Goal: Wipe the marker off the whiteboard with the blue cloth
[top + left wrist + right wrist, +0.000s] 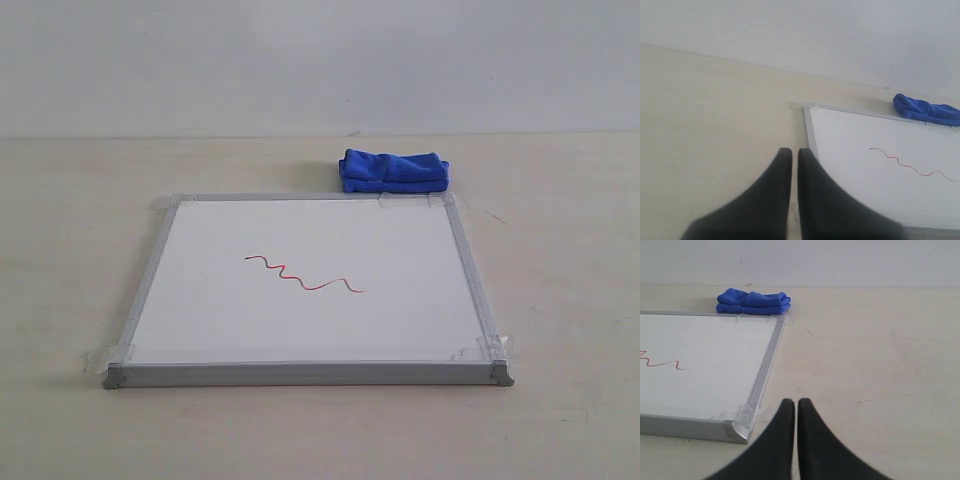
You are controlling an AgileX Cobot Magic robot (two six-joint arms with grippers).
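The whiteboard (310, 330) lies flat on the table, grey-framed with clear tape at its corners. A thin red wavy marker line (305, 273) crosses its middle. The folded blue cloth (393, 170) rests on the table just behind the board's far right corner. Neither gripper shows in the exterior view. In the left wrist view my left gripper (795, 154) is shut and empty beside the board's left frame (809, 127), with the marker line (912, 167) and cloth (925, 110) beyond. My right gripper (796, 404) is shut and empty near the board's near right corner (742, 427); the cloth (754, 302) lies far ahead.
The beige table (560, 260) spreads around the board on all sides. A pale wall (320, 60) rises behind the table's far edge. No other objects are in view.
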